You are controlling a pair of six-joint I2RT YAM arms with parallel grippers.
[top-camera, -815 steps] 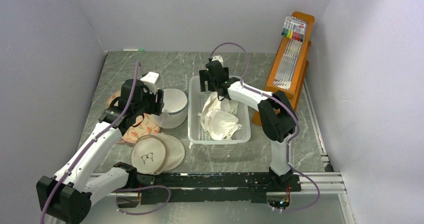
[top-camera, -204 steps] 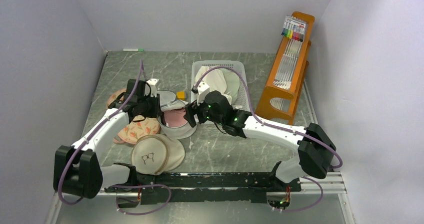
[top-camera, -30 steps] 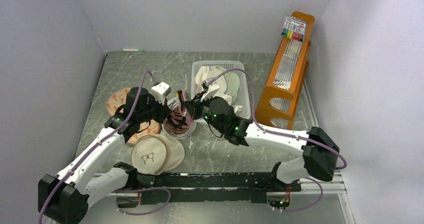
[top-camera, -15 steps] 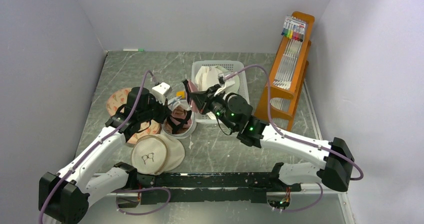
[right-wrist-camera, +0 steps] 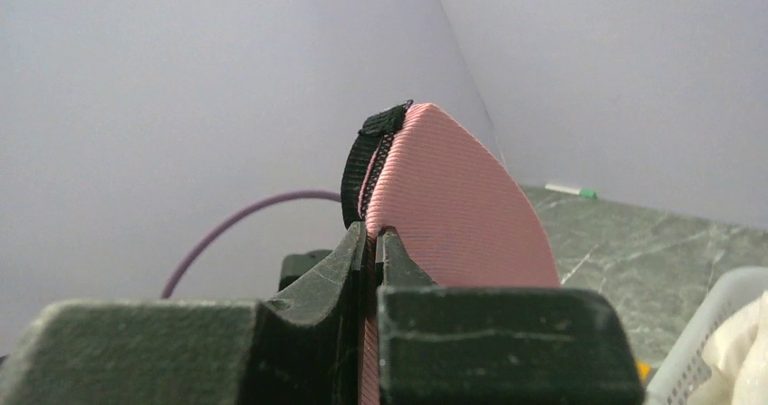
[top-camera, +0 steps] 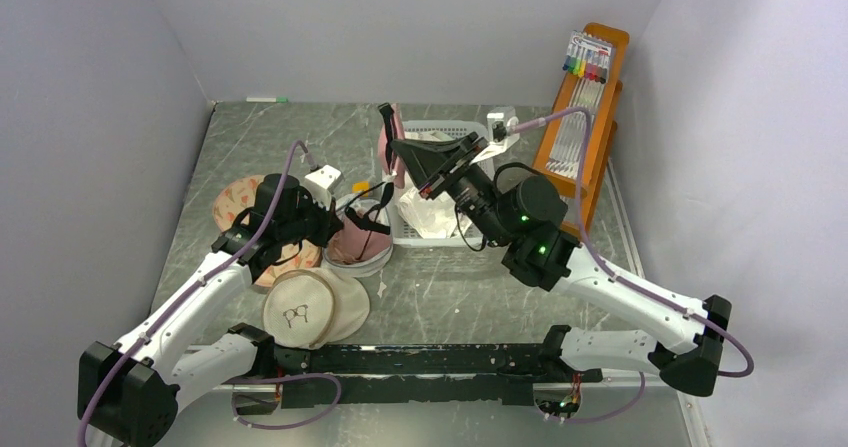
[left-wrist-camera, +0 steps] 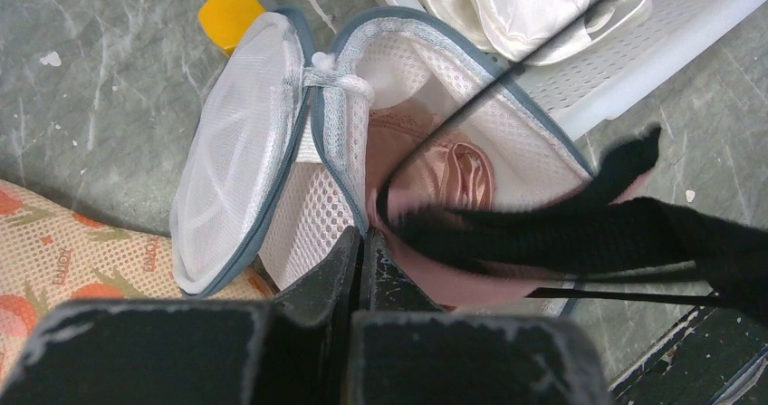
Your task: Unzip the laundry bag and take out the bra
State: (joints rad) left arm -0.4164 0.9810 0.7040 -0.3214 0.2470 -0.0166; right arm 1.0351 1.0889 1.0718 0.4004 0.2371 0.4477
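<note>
Top external: right gripper point(top-camera: 392, 143) clamping bra point(top-camera: 352, 239) tip, upper centre; bra stretching down-left into laundry bag point(top-camera: 362, 265); left gripper point(left-wrist-camera: 362, 246) pinching bag rim.

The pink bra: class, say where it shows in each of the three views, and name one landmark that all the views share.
Top external: centre-left, the bra stretches from the open laundry bag up to the right gripper.
Left wrist: centre, the bra lies inside the laundry bag.
Right wrist: centre, the bra is pinched in the right gripper.
Shared landmark: the white basket.
</note>
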